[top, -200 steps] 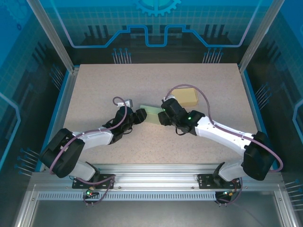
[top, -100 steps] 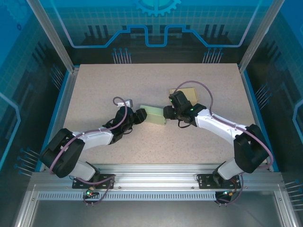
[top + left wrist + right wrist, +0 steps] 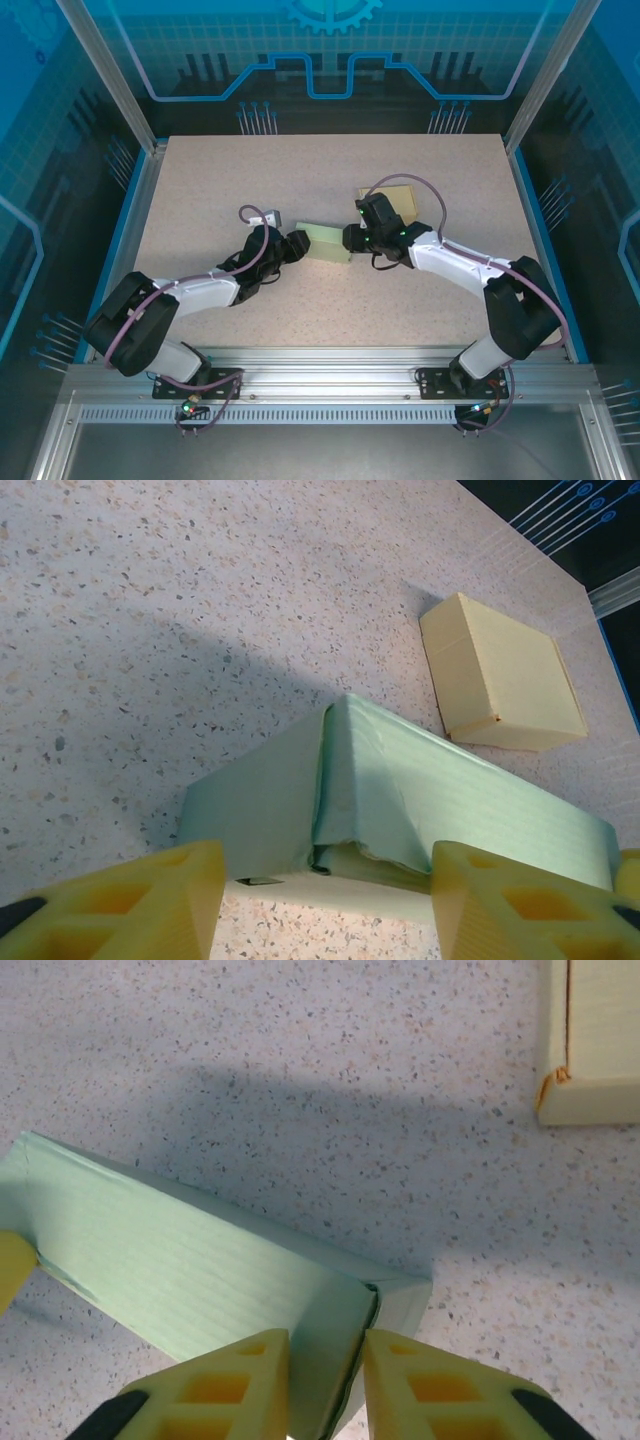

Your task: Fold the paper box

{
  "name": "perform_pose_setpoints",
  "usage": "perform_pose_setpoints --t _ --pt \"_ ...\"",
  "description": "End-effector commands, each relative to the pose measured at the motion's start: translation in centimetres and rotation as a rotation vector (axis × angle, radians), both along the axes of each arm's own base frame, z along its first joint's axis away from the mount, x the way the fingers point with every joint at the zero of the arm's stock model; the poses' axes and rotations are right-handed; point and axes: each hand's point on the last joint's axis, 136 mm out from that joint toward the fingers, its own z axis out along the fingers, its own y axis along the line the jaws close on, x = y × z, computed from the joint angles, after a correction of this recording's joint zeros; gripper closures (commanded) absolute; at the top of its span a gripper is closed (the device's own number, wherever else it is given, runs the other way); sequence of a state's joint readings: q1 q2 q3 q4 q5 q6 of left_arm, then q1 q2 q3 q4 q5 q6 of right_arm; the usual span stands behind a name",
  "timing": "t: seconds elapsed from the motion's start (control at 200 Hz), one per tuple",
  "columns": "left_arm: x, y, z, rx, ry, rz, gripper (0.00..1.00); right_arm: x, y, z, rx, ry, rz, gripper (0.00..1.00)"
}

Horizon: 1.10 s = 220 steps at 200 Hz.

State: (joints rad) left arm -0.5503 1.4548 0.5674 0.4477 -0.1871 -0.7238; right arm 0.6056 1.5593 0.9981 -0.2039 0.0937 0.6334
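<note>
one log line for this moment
left hand: open at green box end | right hand: pinching its other end | tan box: aside

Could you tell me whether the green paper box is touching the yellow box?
Apart. The right wrist view shows bare table between the green paper box and the yellow box.

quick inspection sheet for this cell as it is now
surface: speckled beige tabletop, no spills seen
job's things: pale green paper box, mid-table between the arms, one end flap creased, not flush
clutter: closed tan paper box beyond the green one, apart from it
grippers: left gripper open, straddling one end of the green box; right gripper pinching its other end
cables: purple-grey cables loop over both arms, one crossing above the tan box
surroundings: aluminium frame, blue-lit panels
</note>
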Motion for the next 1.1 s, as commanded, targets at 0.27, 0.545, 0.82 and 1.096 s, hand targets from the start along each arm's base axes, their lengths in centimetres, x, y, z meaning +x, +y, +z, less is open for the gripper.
perform_pose_setpoints --t 0.27,0.545,0.82,1.096 --pt "-2.0 5.3 -2.0 0.137 0.088 0.081 0.63 -2.2 -3.0 -6.1 -0.132 0.150 -0.030 0.80" --pt "-0.6 4.8 7.3 0.381 -0.262 -0.128 0.51 -2.2 -2.9 -5.8 -0.131 0.145 -0.020 0.80" --pt "1.5 2.6 10.7 0.531 -0.351 -0.410 0.49 -2.2 -2.8 -5.8 -0.138 0.146 -0.014 0.80" --pt "3.0 1.9 6.8 0.235 -0.020 -0.440 0.44 -2.3 -2.7 -5.8 -0.141 0.144 -0.011 0.81"
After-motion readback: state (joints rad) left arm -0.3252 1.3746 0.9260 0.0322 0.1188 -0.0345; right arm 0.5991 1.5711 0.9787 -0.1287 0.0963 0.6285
